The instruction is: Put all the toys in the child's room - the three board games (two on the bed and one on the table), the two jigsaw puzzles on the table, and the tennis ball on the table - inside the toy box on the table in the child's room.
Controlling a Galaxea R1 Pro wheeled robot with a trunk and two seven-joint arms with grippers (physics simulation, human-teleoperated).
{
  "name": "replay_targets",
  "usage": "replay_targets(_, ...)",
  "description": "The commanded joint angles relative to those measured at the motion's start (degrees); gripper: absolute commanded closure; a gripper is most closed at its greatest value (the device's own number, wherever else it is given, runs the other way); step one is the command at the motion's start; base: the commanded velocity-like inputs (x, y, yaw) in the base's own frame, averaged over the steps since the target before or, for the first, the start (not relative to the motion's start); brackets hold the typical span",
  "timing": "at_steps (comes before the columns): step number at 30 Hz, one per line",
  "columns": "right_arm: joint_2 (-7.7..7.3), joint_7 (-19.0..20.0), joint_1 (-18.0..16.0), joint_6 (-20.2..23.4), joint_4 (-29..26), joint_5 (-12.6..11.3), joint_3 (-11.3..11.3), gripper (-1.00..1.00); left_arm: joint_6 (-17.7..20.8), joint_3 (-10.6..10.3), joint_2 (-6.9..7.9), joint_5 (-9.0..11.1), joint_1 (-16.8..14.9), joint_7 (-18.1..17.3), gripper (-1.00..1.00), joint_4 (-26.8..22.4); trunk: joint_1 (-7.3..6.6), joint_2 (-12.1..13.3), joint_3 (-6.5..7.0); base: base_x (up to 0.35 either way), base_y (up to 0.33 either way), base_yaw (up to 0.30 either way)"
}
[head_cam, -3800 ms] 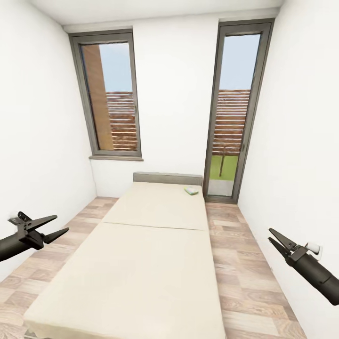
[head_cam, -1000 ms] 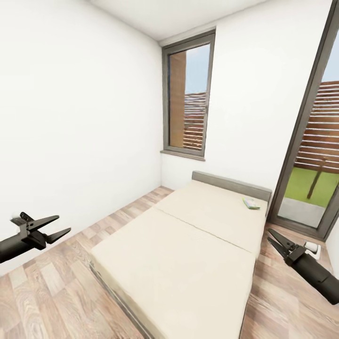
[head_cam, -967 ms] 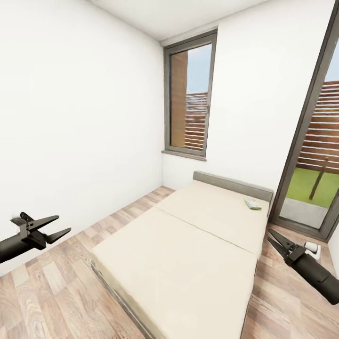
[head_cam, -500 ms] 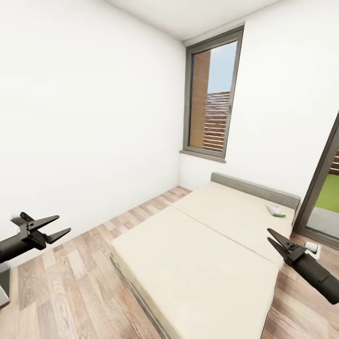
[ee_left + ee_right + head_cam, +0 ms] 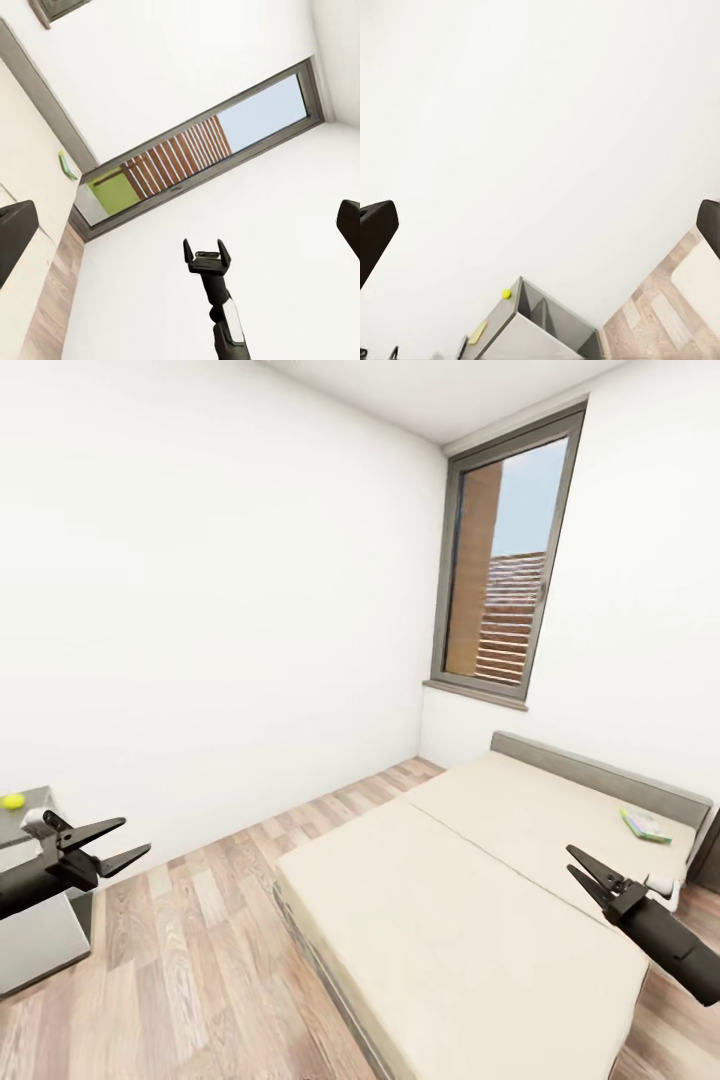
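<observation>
At far right on the wide cream bed (image 5: 480,900), a small green-edged flat game box (image 5: 646,826) lies beyond the right gripper (image 5: 583,867); both arms' jaws are spread, empty.

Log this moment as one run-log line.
phase: in transit | left tool: open, empty | right tool: open, empty | bed: one game box | tennis ball: on table

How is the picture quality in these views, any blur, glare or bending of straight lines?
Head view: wide-angle stretch, the window frame leans, light is flat and even with hardly any shadow on the bed, no glare. Left wrist view: sharp, the glass door runs slanted. Right wrist view: mostly blank white wall, the tennis ball tiny but crisp.
</observation>
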Motion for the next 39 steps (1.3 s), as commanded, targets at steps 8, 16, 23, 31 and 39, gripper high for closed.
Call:
replay_targets(8, 0.0, -0.7, 0.0, 0.3, -0.1, 0.0, -0.1, -1.0, -0.4, -0.3, 0.05, 0.3, -0.1, -0.3, -1.0, 0.1, 0.02, 0.0, -0.03, -0.095, 0.0, 0.284)
replay_targets(16, 0.0, -6.2, 0.0, 0.4, -0.3, -0.1, 0.6, -1.0, -1.3, -0.3, 0.05, 0.3, -0.1, -0.5, -1.0, 0.1, 0.02, 0.0, -0.03, -0.07, 0.0, 0.284)
replay_targets(23, 0.0, -19.3, 0.0, 0.4, -0.4, -0.1, 9.3, -1.0, -1.3, -0.4, 0.05, 0.3, -0.1, -0.3, -1.0, 0.1, 0.02, 0.0, -0.03, -0.004, 0.0, 0.284)
replay_targets(31, 0.0, -36.0, -0.3, 0.4, -0.4, -0.1, 19.7, -1.0, -1.3, -0.5, 0.02, 0.3, -0.1, 0.0, -1.0, 0.1, 0.02, 0.0, -0.03, 0.0, 0.0, 0.284)
replay_targets(39, 0.07, -43.3, -0.9, 0.4, -0.3, -0.1, 28.0, -1.0, -1.4, -0.6, -0.24, -0.7, -0.1, 0.9, -1.0, 0.1, 0.02, 0.0, -0.03, 0.0, 0.0, 0.284)
